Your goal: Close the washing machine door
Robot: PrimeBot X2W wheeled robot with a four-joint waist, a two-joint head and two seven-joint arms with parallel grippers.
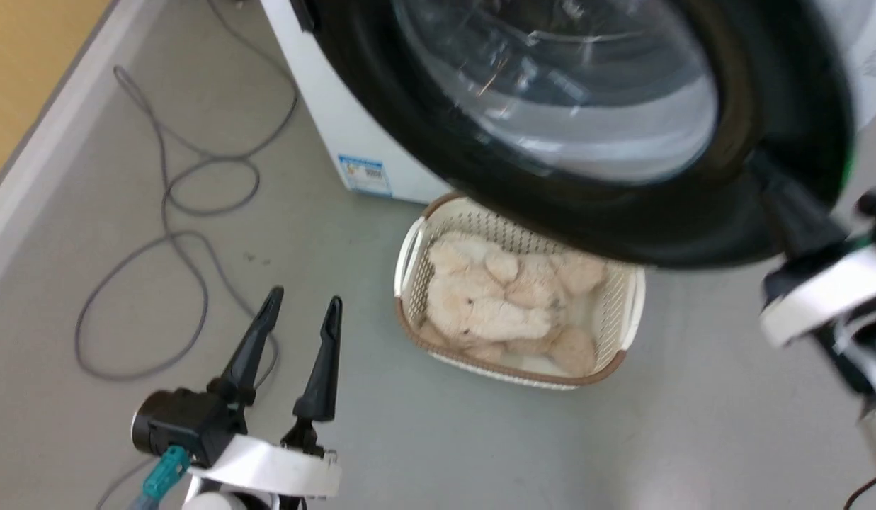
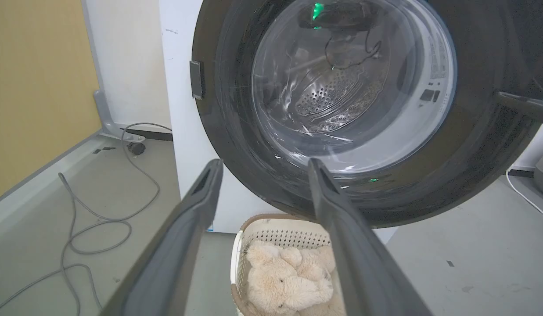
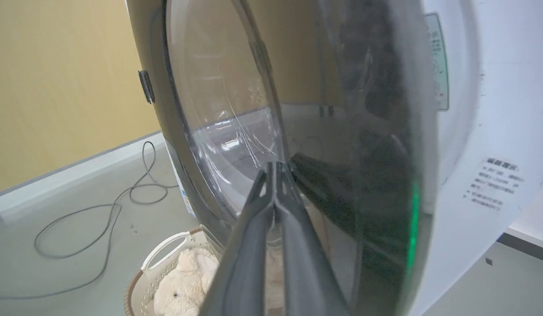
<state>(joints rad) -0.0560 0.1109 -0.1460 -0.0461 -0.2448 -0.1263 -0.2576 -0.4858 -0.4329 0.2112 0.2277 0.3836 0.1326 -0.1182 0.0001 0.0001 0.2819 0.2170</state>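
Note:
The washing machine door [image 1: 565, 106], a black-rimmed disc with a bulging glass window, fills the top of the head view, in front of the white washing machine [image 1: 338, 120]. My right gripper [image 1: 770, 180] is shut and empty, its dark fingertips pressed against the door's lower right rim. In the right wrist view the closed fingers [image 3: 275, 169] lie on the outer face of the door [image 3: 236, 131], whose far edge sits near the machine's front [image 3: 495, 131]. My left gripper [image 1: 304, 299] hangs open and empty over the floor. Between its fingers, the left wrist view looks at the door [image 2: 350, 96].
A cream perforated basket [image 1: 407, 255] holding a beige plush toy [image 1: 494, 304] stands on the grey floor right under the door. A grey cable [image 1: 183, 198] loops across the floor at the left, beside a yellow wall [image 1: 27, 64]. A blue sticker [image 1: 365, 173] marks the machine's lower front.

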